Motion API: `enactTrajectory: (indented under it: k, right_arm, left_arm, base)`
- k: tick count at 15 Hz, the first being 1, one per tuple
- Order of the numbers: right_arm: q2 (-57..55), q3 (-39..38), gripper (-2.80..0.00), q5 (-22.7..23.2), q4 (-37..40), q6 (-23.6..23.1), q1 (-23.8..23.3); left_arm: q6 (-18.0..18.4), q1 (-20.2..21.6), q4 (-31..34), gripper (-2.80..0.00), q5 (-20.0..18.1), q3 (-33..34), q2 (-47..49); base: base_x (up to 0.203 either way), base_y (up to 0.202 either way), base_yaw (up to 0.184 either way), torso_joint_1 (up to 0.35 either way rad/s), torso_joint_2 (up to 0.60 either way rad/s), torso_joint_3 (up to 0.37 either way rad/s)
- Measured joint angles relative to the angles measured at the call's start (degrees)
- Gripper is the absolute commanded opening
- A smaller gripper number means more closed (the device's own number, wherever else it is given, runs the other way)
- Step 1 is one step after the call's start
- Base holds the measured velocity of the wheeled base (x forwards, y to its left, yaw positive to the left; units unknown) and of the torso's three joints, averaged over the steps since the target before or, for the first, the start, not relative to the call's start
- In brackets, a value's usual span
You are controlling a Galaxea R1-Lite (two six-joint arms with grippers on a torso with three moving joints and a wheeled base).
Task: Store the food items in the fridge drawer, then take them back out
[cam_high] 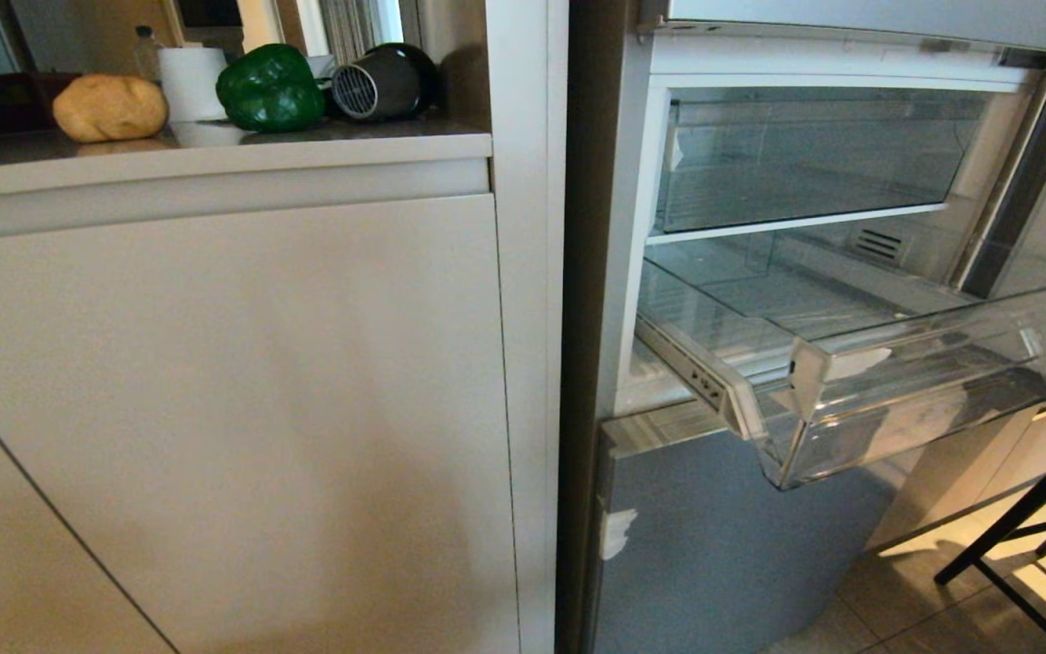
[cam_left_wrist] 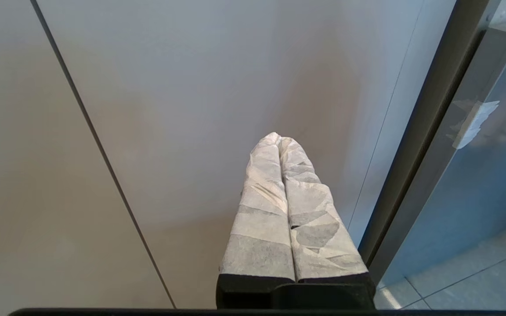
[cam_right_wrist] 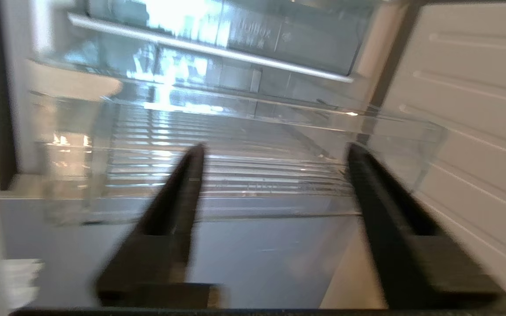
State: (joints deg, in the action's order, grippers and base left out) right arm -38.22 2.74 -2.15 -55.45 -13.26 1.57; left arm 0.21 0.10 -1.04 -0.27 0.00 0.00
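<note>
Head view shows a grey countertop (cam_high: 305, 136) at the upper left of the frame, carrying the potato (cam_high: 110, 107) and the green bell pepper (cam_high: 271, 88), near each other but apart, above beige cabinet doors (cam_high: 214, 409). At right, the fridge (cam_high: 714, 545) stands open, its clear drawer (cam_high: 895, 400) pulled out over a tiled floor (cam_high: 895, 609). The right gripper (cam_right_wrist: 272, 151) faces the drawer, fingers spread apart, holding nothing. The left gripper (cam_left_wrist: 279, 140), wrapped fingers pressed together and empty, points at a cabinet door.
</note>
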Motion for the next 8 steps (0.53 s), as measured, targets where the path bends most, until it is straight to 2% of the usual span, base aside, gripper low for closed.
enactTrajectory:
  k: [2,6,8]
  right_arm:
    - [13.11,4.83,-2.8,0.63,19.07,2.9,-0.15]
    - [31.78,10.78,-2.8,6.27,62.3,9.74,-0.78]
    - [35.43,9.9,-2.8,8.07,75.04,15.47,-0.92]
  left_arm:
    - [0.0,0.0,0.0,-2.8,0.0,0.0,0.0]
    - [-0.02,0.0,-0.04,-2.8,0.0,0.0,0.0]
    - [-0.02,0.0,-0.06,-2.8,0.0,0.0,0.0]
  base:
    - [0.0,0.0,0.0,0.0,0.0,0.0]
    - [0.0,0.0,0.0,0.0,0.0,0.0]
    - [0.0,0.0,0.0,0.0,0.0,0.0]
